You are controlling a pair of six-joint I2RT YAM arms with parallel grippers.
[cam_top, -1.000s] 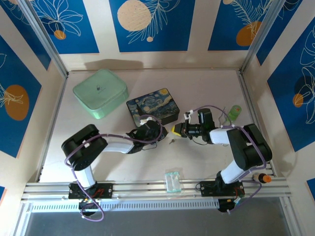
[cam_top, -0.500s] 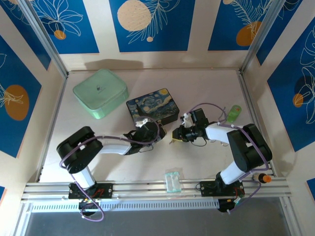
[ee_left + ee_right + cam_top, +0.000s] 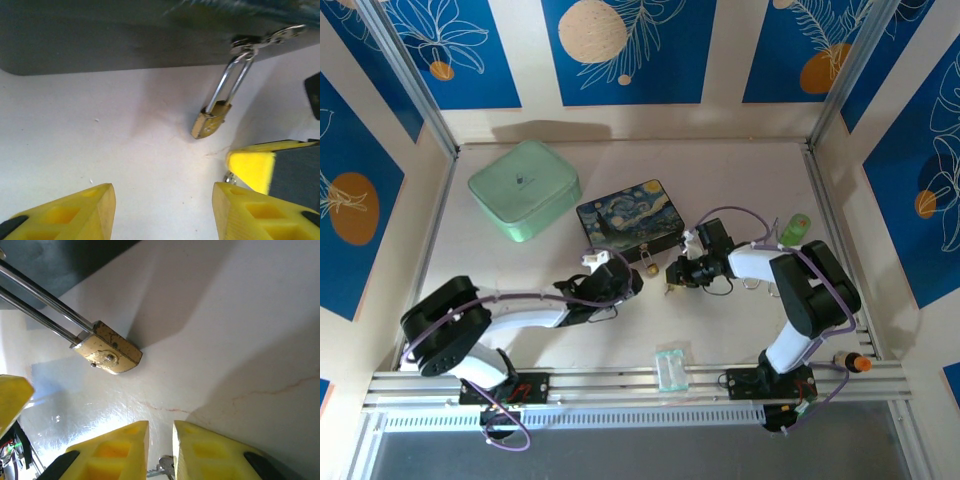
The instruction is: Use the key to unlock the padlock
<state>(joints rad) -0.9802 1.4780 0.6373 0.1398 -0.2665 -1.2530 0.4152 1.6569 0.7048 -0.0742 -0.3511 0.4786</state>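
Right wrist: padlock (image 3: 107,354) beyond pincer and (image 3: 160,429) key (image 3: 161,468)

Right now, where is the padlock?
In the top view the padlock lies mid-table, its shackle hooked on the latch of the starry tin, between the left hand and the right hand open over the key.

Pale tabletop (image 3: 740,170) — blue leaf-printed wall panels (image 3: 630,50) all around

The padlock (image 3: 211,122) is tiny, with a gold body and a long silver loop. Both loop ends sit in the body. It hangs from the dark tin's (image 3: 100,35) latch and slants down to the white bench (image 3: 100,140). The key (image 3: 162,467), a small silver bit, lies under the right tool (image 3: 160,432) close by.
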